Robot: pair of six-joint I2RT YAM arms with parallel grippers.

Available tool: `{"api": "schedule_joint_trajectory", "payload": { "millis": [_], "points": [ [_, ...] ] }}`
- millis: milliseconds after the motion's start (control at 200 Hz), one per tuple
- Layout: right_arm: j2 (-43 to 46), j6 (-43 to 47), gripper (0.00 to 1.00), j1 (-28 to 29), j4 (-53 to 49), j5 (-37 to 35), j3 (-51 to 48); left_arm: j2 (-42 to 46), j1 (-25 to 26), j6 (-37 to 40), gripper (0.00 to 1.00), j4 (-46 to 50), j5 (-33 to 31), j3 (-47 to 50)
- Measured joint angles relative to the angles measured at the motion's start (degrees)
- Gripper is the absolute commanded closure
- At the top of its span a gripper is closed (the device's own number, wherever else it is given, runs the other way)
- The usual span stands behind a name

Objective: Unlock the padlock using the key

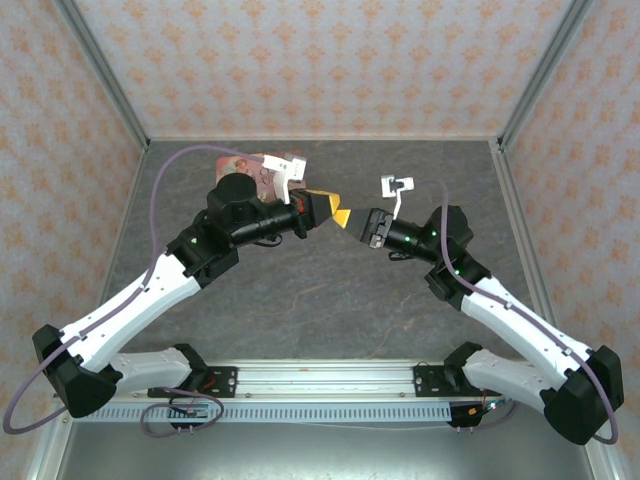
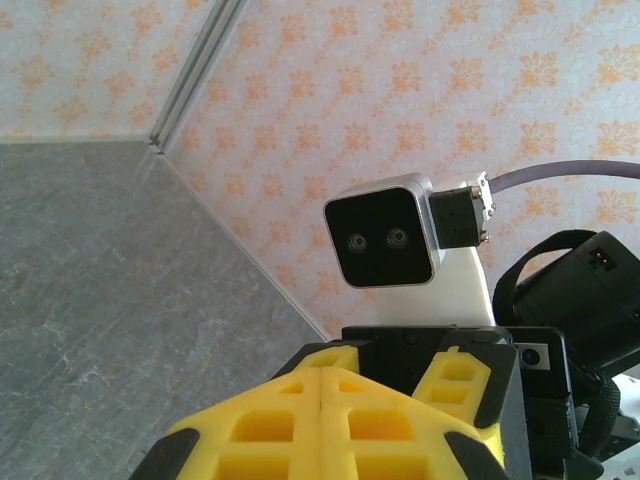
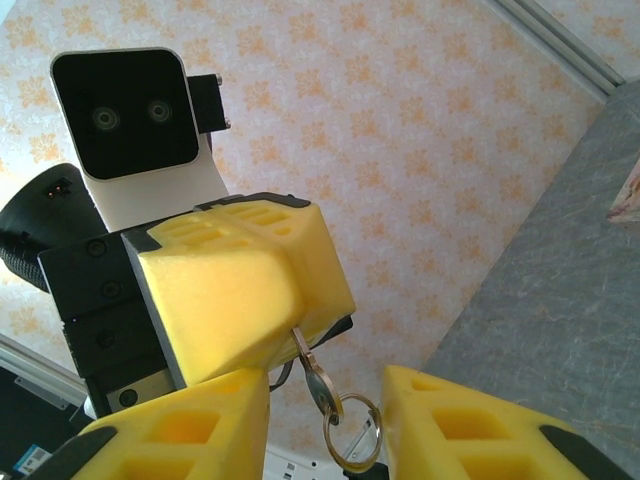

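Left claw (image 3: 300,325) is clamped shut in mid-air. By my reading it grips the key, one end hidden between its blocky yellow pads (image 3: 240,290), and presents it tip-to-tip to the right claw (image 3: 328,395), whose fingers stand apart. Below the left tips dangles the small silvery key (image 3: 318,386) — between those spread fingers, long axis near-vertical, slanting down-right, its round metal split ring (image 3: 352,432) lowest.

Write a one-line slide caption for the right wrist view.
Shut left gripper holds a ringed key before the open right gripper.
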State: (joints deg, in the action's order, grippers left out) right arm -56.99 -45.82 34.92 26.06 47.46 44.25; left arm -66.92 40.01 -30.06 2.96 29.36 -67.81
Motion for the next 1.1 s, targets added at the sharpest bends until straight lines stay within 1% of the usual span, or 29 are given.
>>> {"api": "schedule_joint_trajectory", "payload": {
  "millis": [145,365,485,716,736,781,846,896,1001,1101],
  "points": [
    [0.2,0.0,0.71,0.0,0.1,-0.1,0.0,0.0,0.0,0.0,1.00,0.0,-0.2,0.0],
    [1.0,0.0,0.81,0.0,-0.2,-0.1,-0.2,0.0,0.0,0.0,1.00,-0.1,-1.1,0.0],
    [1.0,0.0,0.85,0.0,-0.4,-0.3,-0.3,0.0,0.0,0.0,1.00,-0.1,-1.1,0.0],
    [1.0,0.1,0.97,0.0,-0.8,-0.8,-0.3,0.0,0.0,0.0,1.00,-0.2,-1.3,0.0],
    [1.0,0.1,0.97,0.0,-0.9,-0.9,-0.3,0.0,0.0,0.0,0.96,-0.2,-1.3,0.0],
    [1.0,0.3,0.98,0.0,-1.2,-1.1,-0.3,0.0,0.0,0.1,0.84,-0.1,-1.4,0.0],
    [1.3,0.8,0.98,0.0,-2.2,-1.4,-0.3,0.0,0.0,0.5,0.61,0.6,-2.2,-0.1],
    [1.8,1.4,0.98,0.0,-3.6,-2.0,-0.3,0.0,0.0,0.5,0.46,1.6,-3.3,-0.3],
    [3.5,3.5,0.99,0.1,-8.2,-3.8,-0.3,0.2,-0.6,1.9,0.32,4.6,-6.7,-1.0],
    [5.4,6.2,0.99,0.1,-14.2,-6.6,-0.3,1.2,-3.2,3.2,0.24,8.7,-9.8,-1.0]
  ]
}}
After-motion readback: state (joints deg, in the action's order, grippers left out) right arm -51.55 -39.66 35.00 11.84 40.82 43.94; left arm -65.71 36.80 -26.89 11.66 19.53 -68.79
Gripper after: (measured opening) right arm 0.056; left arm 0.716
